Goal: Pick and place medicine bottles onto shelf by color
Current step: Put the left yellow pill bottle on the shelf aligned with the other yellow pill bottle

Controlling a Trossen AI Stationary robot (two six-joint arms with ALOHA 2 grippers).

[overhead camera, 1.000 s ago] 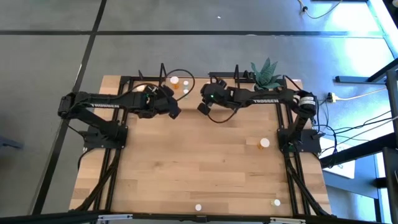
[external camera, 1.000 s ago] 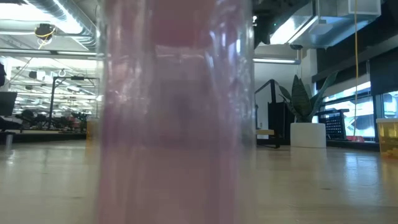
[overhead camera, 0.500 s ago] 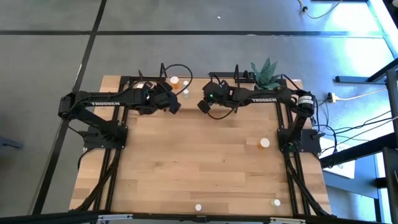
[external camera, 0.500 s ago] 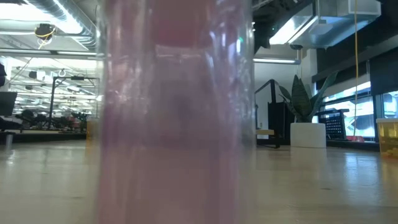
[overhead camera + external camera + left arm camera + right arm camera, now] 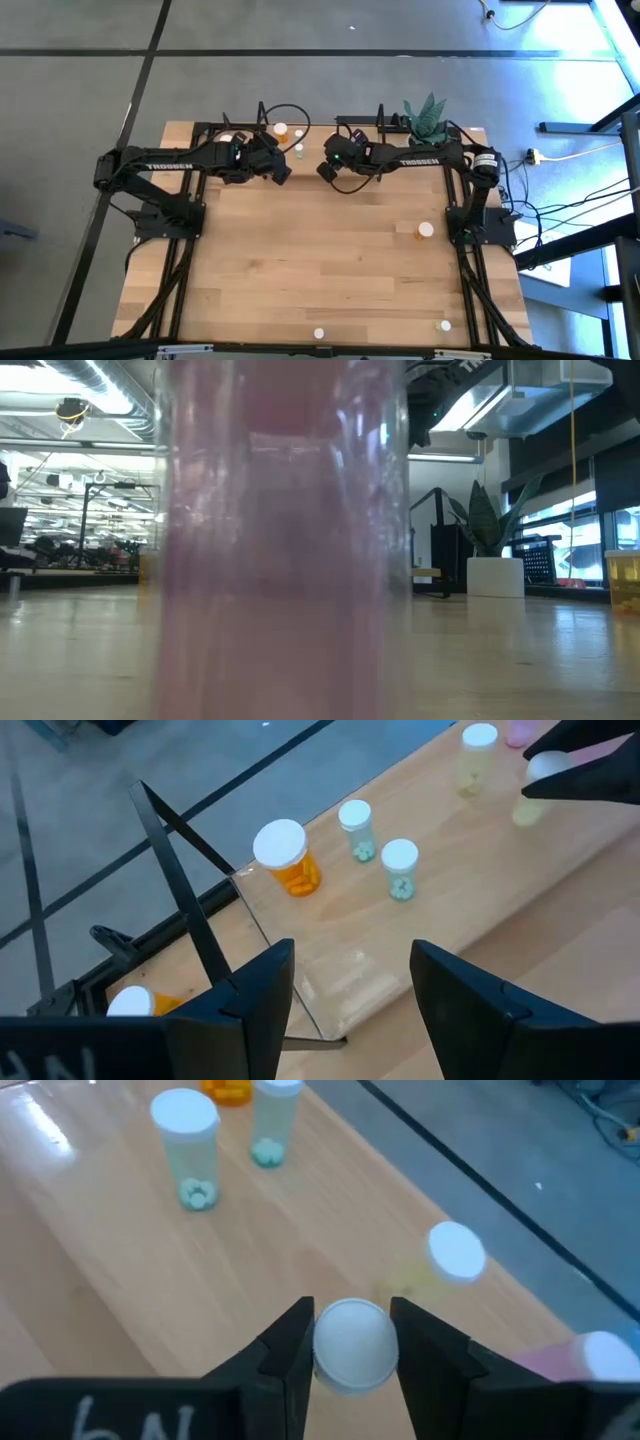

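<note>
The shelf's wooden board [image 5: 440, 890] runs along the table's far edge. On it stand an orange bottle [image 5: 287, 857], two green bottles [image 5: 357, 827] [image 5: 400, 868], a yellowish one [image 5: 477, 758] and a pink one [image 5: 590, 1357]. My right gripper [image 5: 326, 168] is shut on a pale yellowish bottle [image 5: 532, 808] with a white cap, over the board. My left gripper [image 5: 279, 170] hovers open and empty near the shelf's left part; it also shows in its wrist view [image 5: 350, 990]. A pink bottle [image 5: 280, 540] fills the low view. My right gripper pinches the bottle's white cap [image 5: 350, 1342] between its two fingers, one on each side. The fingers come from above, slanting down. The bottle stays upright below them; I cannot tell whether its base stands on the board.
A black metal loop [image 5: 190, 900] stands at the shelf's left end, with an orange bottle [image 5: 135, 1005] standing beyond it. A potted plant [image 5: 428, 115] stands at the far right. Loose bottles stand on the table at the right [image 5: 425, 230] and near edge [image 5: 318, 334] [image 5: 445, 325].
The right gripper has gone down a little, over the shelf, carrying its bottle along.
</note>
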